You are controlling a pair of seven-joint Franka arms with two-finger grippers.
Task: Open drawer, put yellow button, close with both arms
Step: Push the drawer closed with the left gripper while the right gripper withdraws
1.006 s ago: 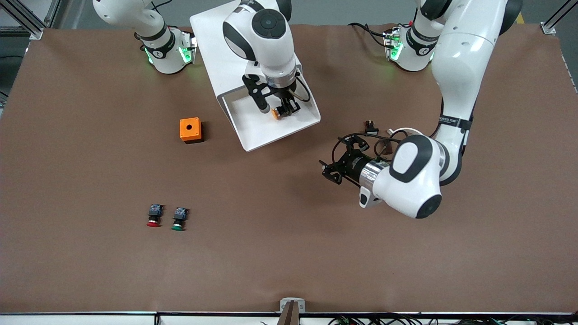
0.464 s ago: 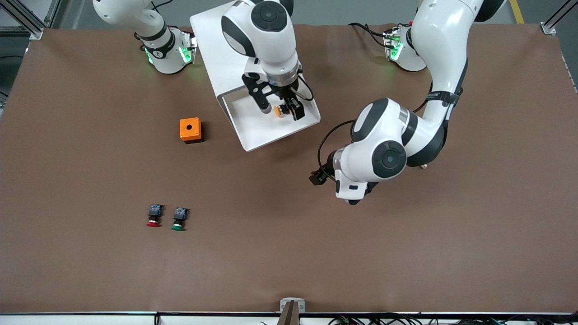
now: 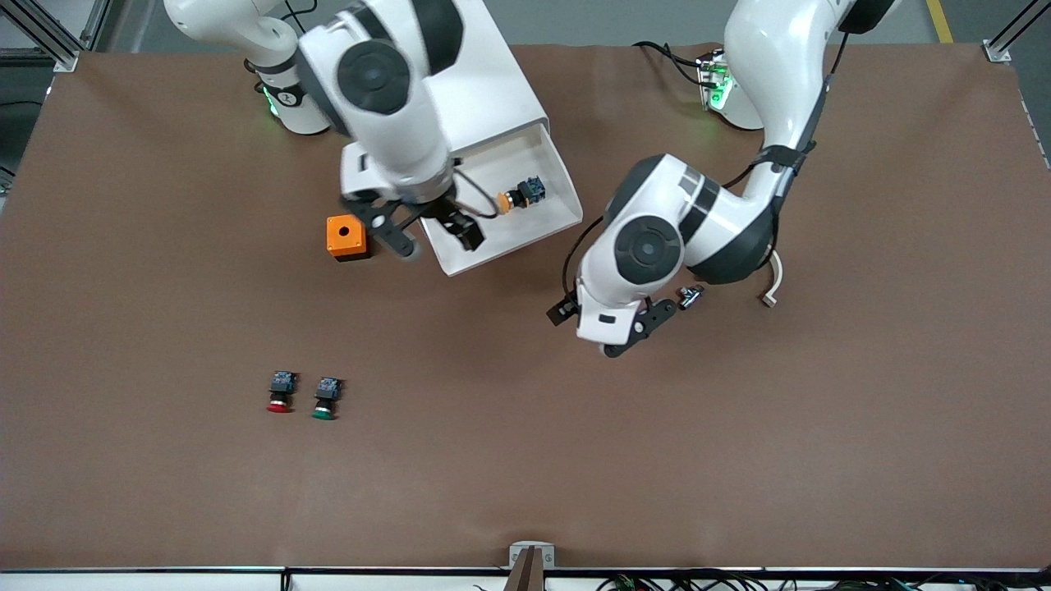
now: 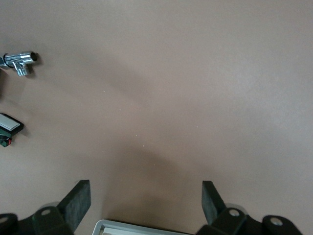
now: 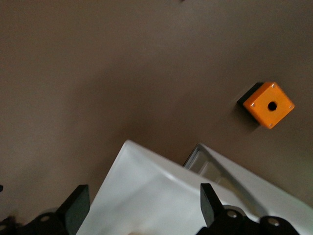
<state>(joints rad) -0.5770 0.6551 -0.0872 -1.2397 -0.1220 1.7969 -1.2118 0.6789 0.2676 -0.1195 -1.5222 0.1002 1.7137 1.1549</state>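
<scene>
The yellow button [image 3: 519, 195] now lies loose in the open drawer [image 3: 538, 226], no longer gripped, lying flat with its cap toward the right arm's end of the table. The right gripper [image 3: 433, 236] has lifted away, fingers spread and empty, over the drawer's front corner beside the orange box [image 3: 346, 236]. The left gripper [image 4: 145, 201] has swung in, open, over bare brown table [image 3: 739, 427]

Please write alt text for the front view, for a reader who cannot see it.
The yellow button lies in the open drawer of a white cabinet. The right claw, open and empty, is over the drawer's front edge beside an orange box; the left claw hangs over bare table.
</scene>
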